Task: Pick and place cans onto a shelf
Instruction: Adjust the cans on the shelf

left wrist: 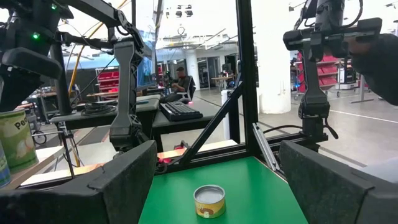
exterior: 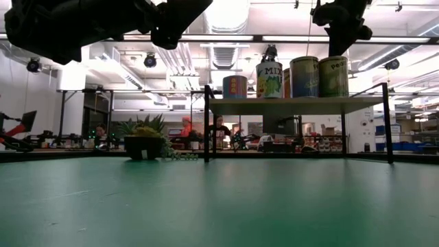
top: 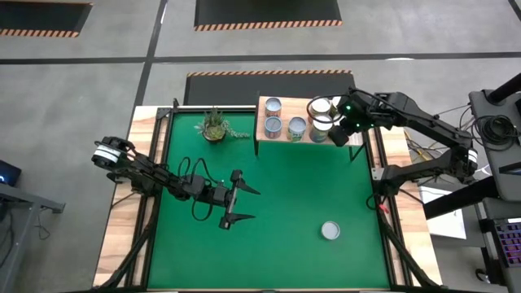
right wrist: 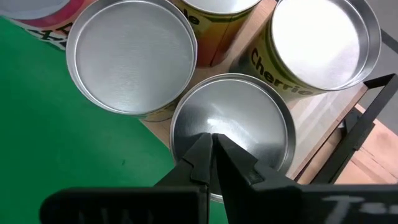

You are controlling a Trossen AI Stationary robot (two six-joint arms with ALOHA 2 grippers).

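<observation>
Remaining can [top: 330, 231]: lies alone on the green counter [top: 285, 195], lower right of the high view.
Left hand [top: 236, 199]: fingers spread apart, nearer, can directly ahead.
Right hand [top: 340, 135]: fingers together, above shelf [top: 262, 130] cans [top: 297, 129], upper right.
</observation>
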